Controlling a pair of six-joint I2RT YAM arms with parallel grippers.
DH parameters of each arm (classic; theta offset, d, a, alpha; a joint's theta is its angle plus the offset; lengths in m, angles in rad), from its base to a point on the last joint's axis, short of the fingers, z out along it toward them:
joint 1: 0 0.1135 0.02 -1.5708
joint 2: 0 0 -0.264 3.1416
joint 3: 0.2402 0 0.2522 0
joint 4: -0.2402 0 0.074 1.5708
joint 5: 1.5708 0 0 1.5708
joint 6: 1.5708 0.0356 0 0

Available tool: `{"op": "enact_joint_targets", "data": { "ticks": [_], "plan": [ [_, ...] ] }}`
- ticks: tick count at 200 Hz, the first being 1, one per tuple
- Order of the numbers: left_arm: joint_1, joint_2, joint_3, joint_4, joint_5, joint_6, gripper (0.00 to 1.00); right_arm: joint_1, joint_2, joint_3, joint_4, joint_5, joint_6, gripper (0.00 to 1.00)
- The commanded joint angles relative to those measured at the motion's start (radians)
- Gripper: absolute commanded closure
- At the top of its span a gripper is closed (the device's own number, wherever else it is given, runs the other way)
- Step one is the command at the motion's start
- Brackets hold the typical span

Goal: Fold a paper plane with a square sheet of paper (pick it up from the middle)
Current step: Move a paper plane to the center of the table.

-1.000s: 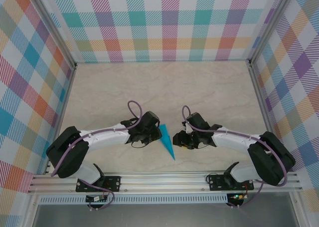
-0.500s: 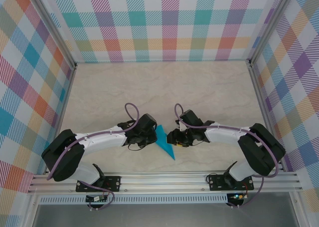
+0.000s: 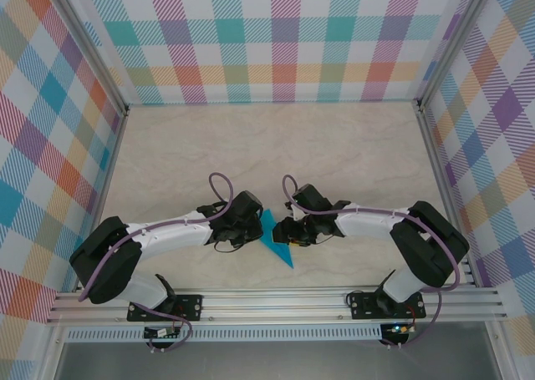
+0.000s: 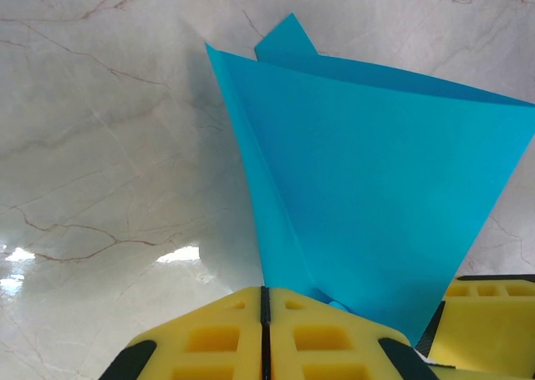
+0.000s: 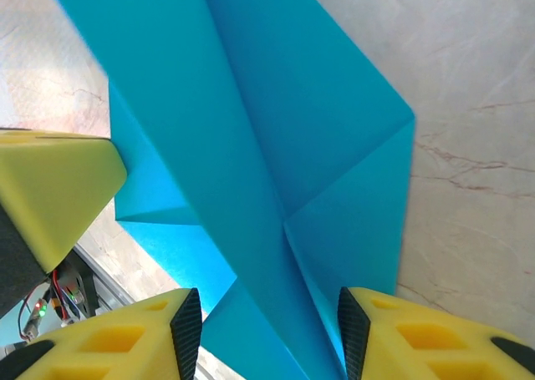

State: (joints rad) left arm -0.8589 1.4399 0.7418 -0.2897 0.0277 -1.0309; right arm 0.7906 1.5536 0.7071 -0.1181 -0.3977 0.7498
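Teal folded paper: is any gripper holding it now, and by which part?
The left gripper seems shut on the paper plane at its near folded edge. The right gripper is open, its fingers astride it, not clamping.

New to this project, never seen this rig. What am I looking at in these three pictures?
Two robot arms are bolted at the near edge of a marble-look table. The overhead picture looks down from behind them: left arm, right arm. The other two pictures come from a camera on each wrist; the yellow blocks at the bottom are that arm's own jaws. Between the arms is a folded teal paper, a half-made plane with a sharp tip. The left jaws are shut, pinching it along a crease so it tilts up from the table. The right jaws are open, straddling the paper without squeezing it.
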Motion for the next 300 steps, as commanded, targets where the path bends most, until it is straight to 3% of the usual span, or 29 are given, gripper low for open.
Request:
{"op": "enact_joint_targets", "data": {
  "ticks": [1, 148, 300],
  "plan": [
    [0.007, -0.001, -0.004, -0.025, -0.008, 0.012, 0.91, 0.011, -0.006, 0.025, -0.021, 0.005, -0.031, 0.51],
    [0.007, 0.017, 0.002, -0.025, 0.006, 0.018, 0.92, 0.045, -0.04, 0.031, -0.036, 0.034, -0.075, 0.48],
    [0.007, 0.017, 0.012, -0.044, 0.0, 0.03, 0.92, 0.149, 0.078, 0.166, -0.229, 0.264, -0.165, 0.57]
  ]
}}
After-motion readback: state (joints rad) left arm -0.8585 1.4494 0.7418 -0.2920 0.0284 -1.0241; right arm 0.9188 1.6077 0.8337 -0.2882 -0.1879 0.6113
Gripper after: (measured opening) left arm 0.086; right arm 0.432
